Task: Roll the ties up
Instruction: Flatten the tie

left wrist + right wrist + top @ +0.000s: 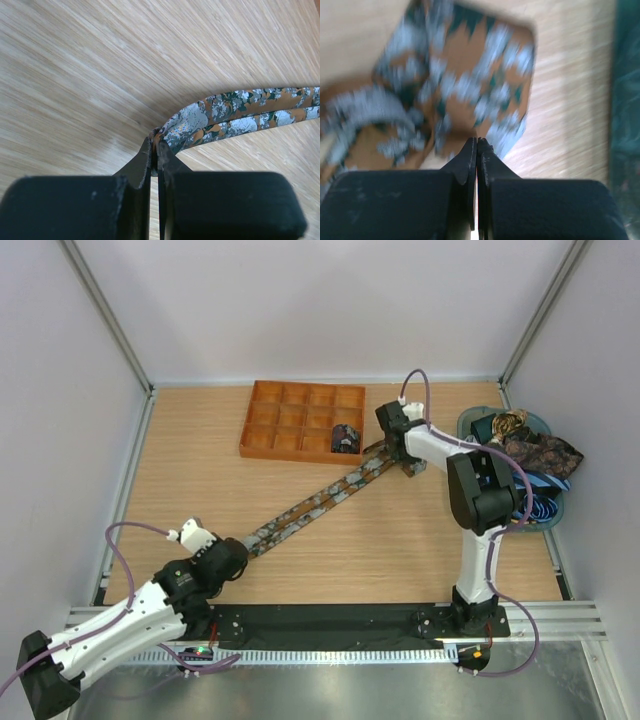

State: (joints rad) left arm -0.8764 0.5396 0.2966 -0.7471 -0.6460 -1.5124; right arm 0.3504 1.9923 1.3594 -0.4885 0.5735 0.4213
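Wooden desk (400, 550), paisley tie (320, 502) stretched diagonally from orange tray (262, 430), left claw (156, 145) grasping far end, right claw (477, 142) clenched at tray end

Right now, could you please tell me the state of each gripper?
Left gripper: closed on the brown-and-grey paisley fabric necktie.
Right gripper: closed at that necktie's wide end; hold unclear.

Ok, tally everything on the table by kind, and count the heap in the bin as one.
Tie laid out long: 1
Rolled tie: 1
Heap of loose ties, too tangled to count: 1
Tray: 1
Bin: 1
Total: 5
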